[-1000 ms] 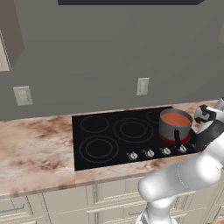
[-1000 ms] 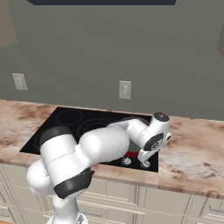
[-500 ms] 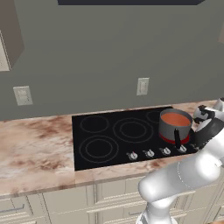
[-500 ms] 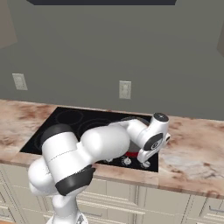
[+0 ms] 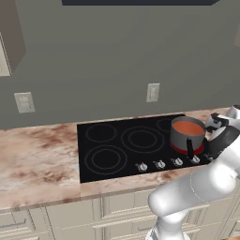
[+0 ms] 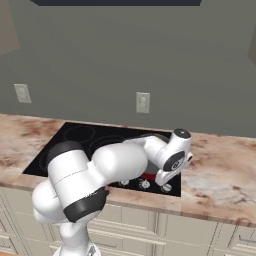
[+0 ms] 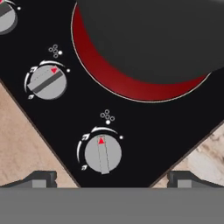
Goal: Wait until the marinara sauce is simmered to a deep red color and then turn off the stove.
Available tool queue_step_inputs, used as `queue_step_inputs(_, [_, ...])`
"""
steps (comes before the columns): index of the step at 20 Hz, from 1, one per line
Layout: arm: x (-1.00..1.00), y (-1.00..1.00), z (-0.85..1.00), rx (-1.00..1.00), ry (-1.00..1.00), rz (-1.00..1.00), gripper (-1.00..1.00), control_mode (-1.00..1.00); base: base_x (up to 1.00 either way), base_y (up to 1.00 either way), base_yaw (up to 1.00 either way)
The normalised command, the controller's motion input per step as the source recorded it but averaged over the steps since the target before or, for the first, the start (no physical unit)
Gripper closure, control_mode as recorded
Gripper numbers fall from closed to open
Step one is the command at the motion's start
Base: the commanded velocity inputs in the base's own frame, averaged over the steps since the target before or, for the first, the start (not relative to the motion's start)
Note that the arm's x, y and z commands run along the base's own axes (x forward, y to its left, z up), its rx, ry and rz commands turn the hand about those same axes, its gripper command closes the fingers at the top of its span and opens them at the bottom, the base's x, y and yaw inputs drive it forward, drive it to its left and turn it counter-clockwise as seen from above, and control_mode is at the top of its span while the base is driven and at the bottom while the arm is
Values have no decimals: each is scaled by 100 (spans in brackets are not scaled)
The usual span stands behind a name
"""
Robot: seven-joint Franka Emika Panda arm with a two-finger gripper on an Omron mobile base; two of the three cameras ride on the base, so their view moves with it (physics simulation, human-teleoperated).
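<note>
A grey metal saucepan with a black handle (image 5: 188, 136) stands on the right front burner of the wide flat black glass stove (image 5: 112, 150), and it is filled almost to the rim with the smooth orange-red marinara sauce (image 5: 189, 127). Under the pan a glowing red burner ring (image 7: 114, 82) shows (the burner is lit), just beyond the pincer in the hand view. The white arm bends low over the front edge of the marble-patterned counter (image 5: 33, 164) and holds the pincer (image 7: 111, 178) pointing down at the row of small silver knobs. Its two dark tips are spread wide, one at each side, and they pinch nothing. A round silver knob with a red marker (image 7: 103, 153) lies between the tips, just ahead of them; a second such knob (image 7: 46, 82) lies further off to the side.
</note>
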Motion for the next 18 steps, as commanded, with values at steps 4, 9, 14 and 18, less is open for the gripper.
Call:
queue_step_inputs(4, [-1,11,-4,0,3,0,-100,-100,0,0,0])
queue_step_inputs(9, [-14,6,-6,0,3,0,-100,-100,0,0,0])
queue_step_inputs(14, [-17,0,-8,0,0,0,-100,-100,0,0,0])
queue_step_inputs(18, [-9,3,-7,0,0,0,-100,-100,0,0,0])
